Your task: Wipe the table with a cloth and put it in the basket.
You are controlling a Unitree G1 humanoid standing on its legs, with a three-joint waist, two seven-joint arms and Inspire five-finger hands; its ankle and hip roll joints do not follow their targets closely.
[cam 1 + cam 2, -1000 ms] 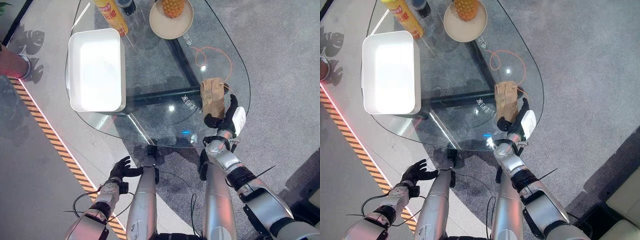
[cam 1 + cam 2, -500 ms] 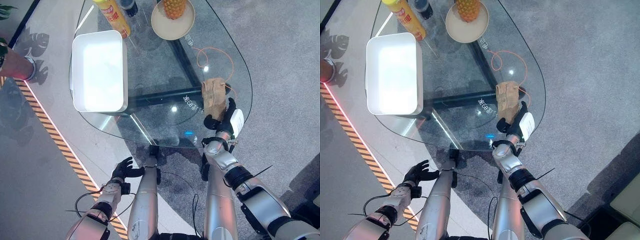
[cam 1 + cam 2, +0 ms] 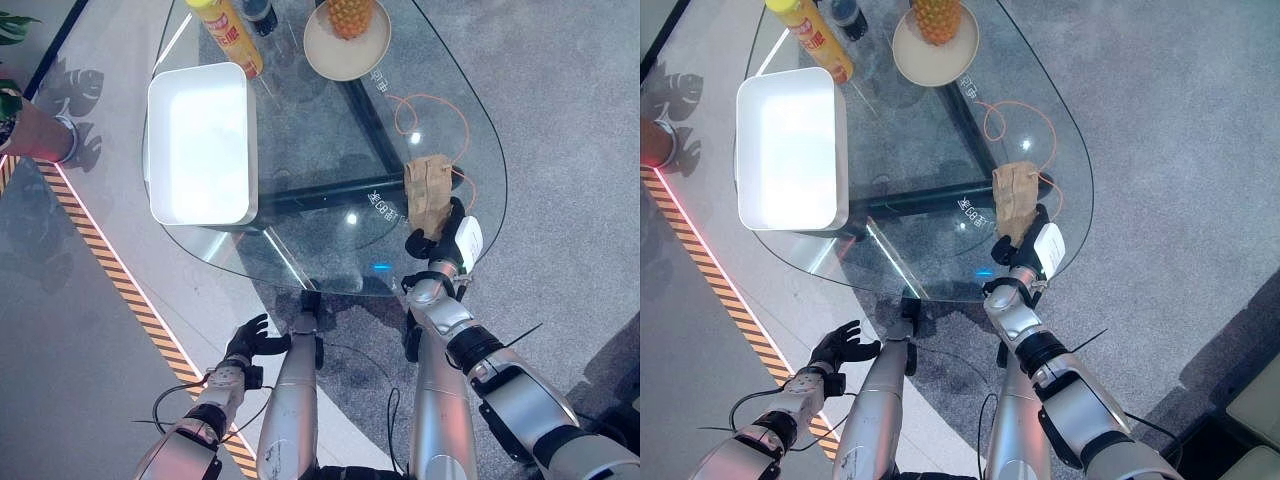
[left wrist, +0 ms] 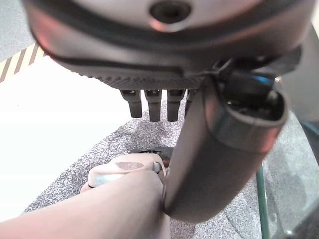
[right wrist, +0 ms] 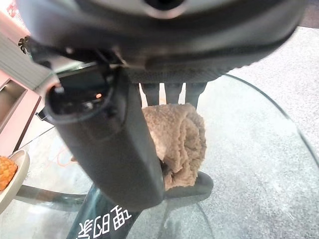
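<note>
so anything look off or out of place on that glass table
The brown cloth sits bunched at the right rim of the glass table, the dark end of the table's frame under it in the right wrist view, the right hand just behind. The white basket looks squarely placed.

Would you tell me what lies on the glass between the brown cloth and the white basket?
Bare glass between cloth and basket in the left eye view; the table's dark frame shows beneath.

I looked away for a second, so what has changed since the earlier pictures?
The right hand has drawn back slightly toward the table's near edge, leaving the brown cloth about where it was; its fingers stay on the cloth's near end. The camera shifted a little too. The left hand still hangs low, and the white basket is unmoved.
</note>
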